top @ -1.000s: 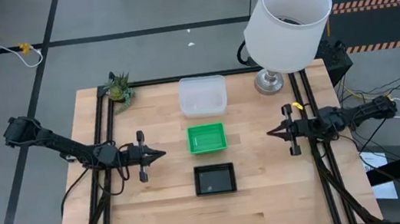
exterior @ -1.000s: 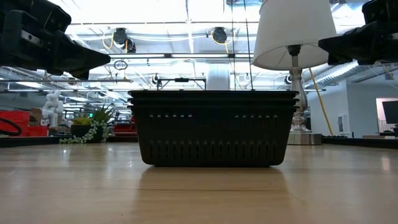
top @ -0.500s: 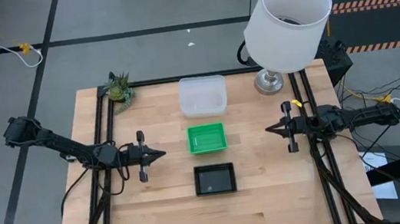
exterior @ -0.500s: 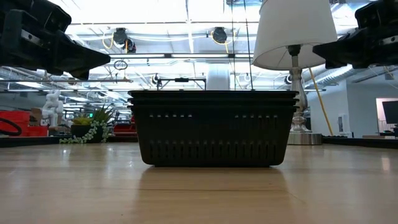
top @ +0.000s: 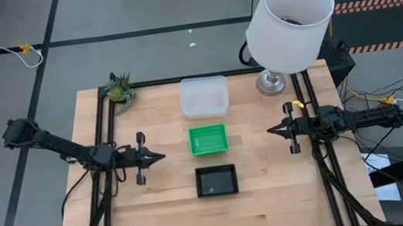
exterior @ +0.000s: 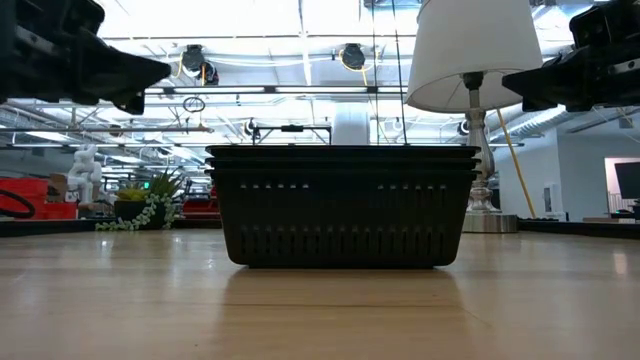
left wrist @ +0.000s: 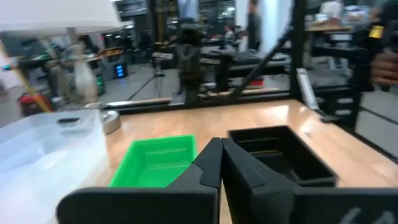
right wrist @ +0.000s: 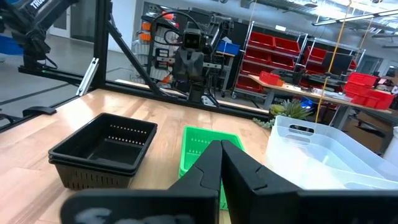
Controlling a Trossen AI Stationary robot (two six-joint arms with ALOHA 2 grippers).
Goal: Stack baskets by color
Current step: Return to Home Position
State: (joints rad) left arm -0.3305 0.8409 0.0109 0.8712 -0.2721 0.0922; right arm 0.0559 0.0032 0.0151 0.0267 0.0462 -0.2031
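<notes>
— What sits nearest on the pale wooden table (top: 169, 219)?

— A nested stack of black perforated plastic baskets (top: 217, 180), square to the front edge. In the low view it fills the middle of the picture (exterior: 341, 207) and hides what lies behind it.

— And behind it?

— A stack of bright green perforated plastic baskets (top: 209, 139), just beyond the black ones and apart from them. Farther back comes a stack of clear translucent plastic baskets (top: 204, 97), near the table's rear edge. All three piles line up down the centre.

— Where are the arms?

— The left gripper (top: 162, 156) hangs above the table to the left of the green stack, well apart from it, pointing inward. Its fingers are pressed together to a point with nothing between them, as its wrist view shows (left wrist: 221, 143). The right gripper (top: 270, 131) mirrors it on the right side, likewise clenched and empty (right wrist: 221, 144).

— Anything at the back?

— A small green plant (top: 120, 88) at the rear left corner, and a big white lampshade (top: 291, 23) over its metal base (top: 270, 82) at the rear right.
</notes>
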